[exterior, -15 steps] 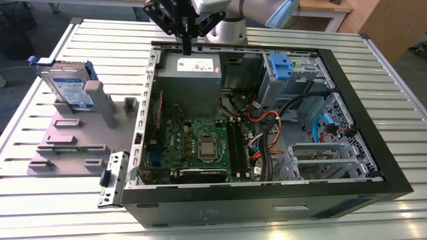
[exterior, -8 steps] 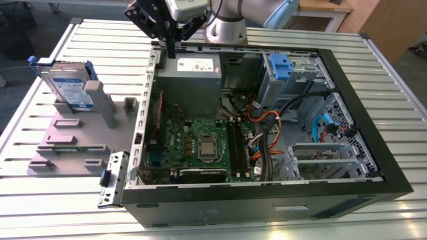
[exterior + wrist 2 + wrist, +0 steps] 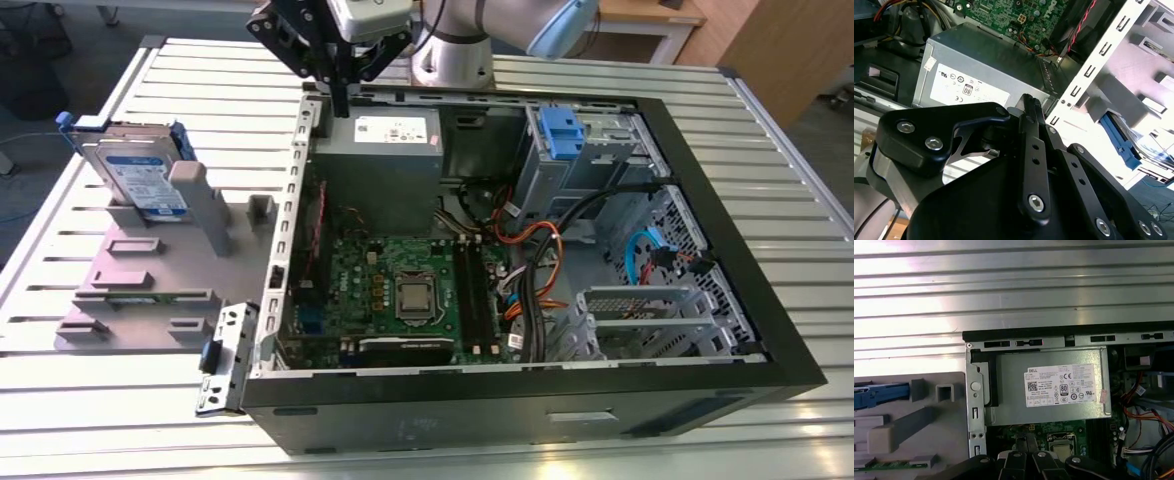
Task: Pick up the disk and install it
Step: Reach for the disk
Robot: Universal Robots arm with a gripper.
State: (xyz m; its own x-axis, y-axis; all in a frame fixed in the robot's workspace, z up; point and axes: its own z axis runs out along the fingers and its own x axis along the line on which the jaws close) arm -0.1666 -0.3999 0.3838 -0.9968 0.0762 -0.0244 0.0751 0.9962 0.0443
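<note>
Above the power supply [image 3: 380,165]: your gripper [image 3: 342,103] hangs with its jaws pressed together, holding nothing.
Disk [image 3: 140,180]: on edge in the grey holder [image 3: 160,280] on the table [image 3: 94,420], at the exterior view's left of the computer case [image 3: 534,395], well apart from the gripper.
Disk axis: long axis near upright, slightly tilted; blue carrier handle uppermost.
Step in hand: judged the approach. Open the jaws wide, align squarely, lift straight out.

In the exterior view the top edge is cutting off the arm [image 3: 457,52], and a grey stand [image 3: 200,215] is hiding the bottom of the disk [image 3: 134,170]. In the first wrist view the picture's edge is cutting off most of the gripper [image 3: 1025,442] and the disk.
</note>
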